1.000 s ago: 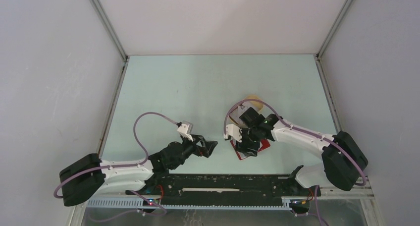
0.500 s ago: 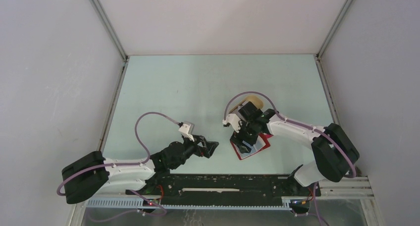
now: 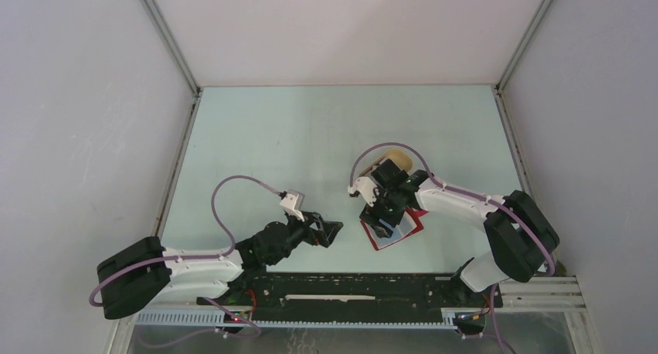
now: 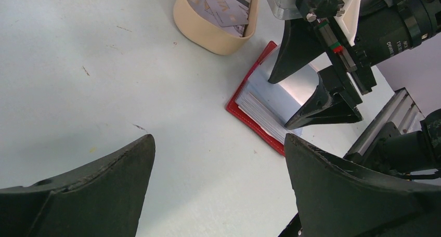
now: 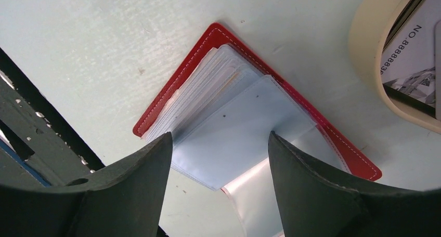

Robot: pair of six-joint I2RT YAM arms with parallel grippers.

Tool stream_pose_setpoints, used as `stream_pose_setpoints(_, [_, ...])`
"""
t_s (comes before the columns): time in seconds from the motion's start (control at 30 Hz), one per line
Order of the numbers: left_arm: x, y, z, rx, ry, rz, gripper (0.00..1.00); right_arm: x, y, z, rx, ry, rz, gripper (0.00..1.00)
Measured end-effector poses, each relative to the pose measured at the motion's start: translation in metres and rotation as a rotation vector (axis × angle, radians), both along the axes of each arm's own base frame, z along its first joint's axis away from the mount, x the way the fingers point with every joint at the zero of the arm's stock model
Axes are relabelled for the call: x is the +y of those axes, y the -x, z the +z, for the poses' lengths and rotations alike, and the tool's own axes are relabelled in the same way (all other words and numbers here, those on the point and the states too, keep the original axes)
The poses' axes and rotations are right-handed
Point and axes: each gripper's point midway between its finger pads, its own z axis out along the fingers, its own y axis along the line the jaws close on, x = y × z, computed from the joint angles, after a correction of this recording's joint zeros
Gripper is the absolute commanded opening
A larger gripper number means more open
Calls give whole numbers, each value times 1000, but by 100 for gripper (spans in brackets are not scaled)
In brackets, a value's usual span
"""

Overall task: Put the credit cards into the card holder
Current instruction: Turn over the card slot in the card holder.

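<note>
The red card holder (image 3: pixel 411 228) lies open on the table, its pale blue-grey sleeves fanned out. It also shows in the left wrist view (image 4: pixel 248 114) and the right wrist view (image 5: pixel 208 42). The credit cards (image 4: pixel 221 3) lie in a beige oval tray (image 4: pixel 208 37) just behind it; they also show in the right wrist view (image 5: pixel 411 50). My right gripper (image 3: pixel 386 218) hangs open and empty right over the open sleeves (image 5: pixel 219 143). My left gripper (image 3: pixel 332 231) is open and empty, low over bare table left of the holder (image 4: pixel 218 141).
The beige tray (image 3: pixel 397 154) is mostly hidden behind the right wrist in the top view. The black base rail (image 3: pixel 349 286) runs along the near edge. Frame posts and grey walls close in both sides.
The right arm swung its wrist a little back and left over the holder during the first half second, then held still. The left arm barely moved.
</note>
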Motion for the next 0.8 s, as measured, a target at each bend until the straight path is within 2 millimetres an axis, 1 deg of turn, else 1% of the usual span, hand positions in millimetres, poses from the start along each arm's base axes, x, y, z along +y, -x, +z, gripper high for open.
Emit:
stream_pose_setpoints(0.17, [0, 0, 0, 0, 0, 1, 98, 1, -1, -1, -11, 19, 5, 73])
stream_pose_setpoints(0.37, [0, 0, 0, 0, 0, 1, 98, 0, -2, -1, -23, 30, 6, 63])
stream_pose_setpoints(0.8, [0, 0, 0, 0, 0, 0, 98, -9, -11, -1, -29, 41, -35, 62])
